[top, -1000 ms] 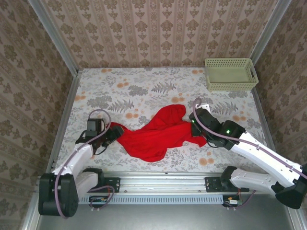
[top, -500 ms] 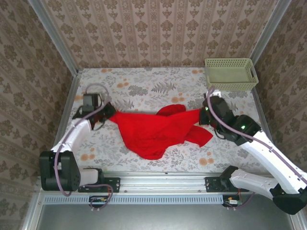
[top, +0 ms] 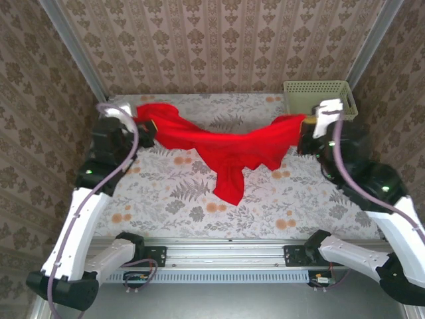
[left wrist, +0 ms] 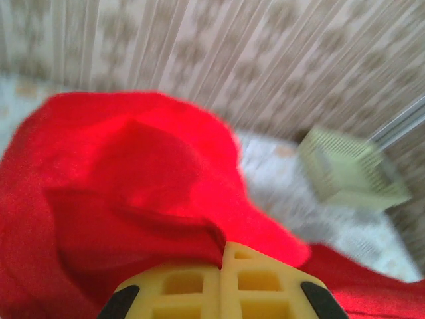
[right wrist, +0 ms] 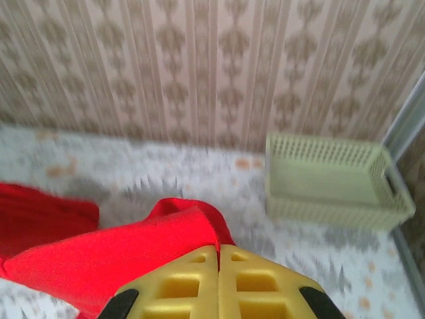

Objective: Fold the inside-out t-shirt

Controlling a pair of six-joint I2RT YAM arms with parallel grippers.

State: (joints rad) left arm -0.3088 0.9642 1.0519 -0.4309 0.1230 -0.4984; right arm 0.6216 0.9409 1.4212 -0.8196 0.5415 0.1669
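Note:
The red inside-out t-shirt hangs stretched in the air between both arms, high over the far part of the table, with a loose part drooping at the middle. My left gripper is shut on its left end; in the left wrist view the yellow fingers pinch a red fold at the left gripper's tips. My right gripper is shut on the right end; the right wrist view shows red cloth clamped at the right gripper's tips.
A pale green basket stands at the far right corner, close behind my right gripper, and shows again as the basket in the right wrist view. Patterned walls and metal rails enclose the floral table.
Both arms have risen and swung toward the far wall, lifting the t-shirt off the table and pulling it out wide. The left gripper closed on the cloth early in this second.

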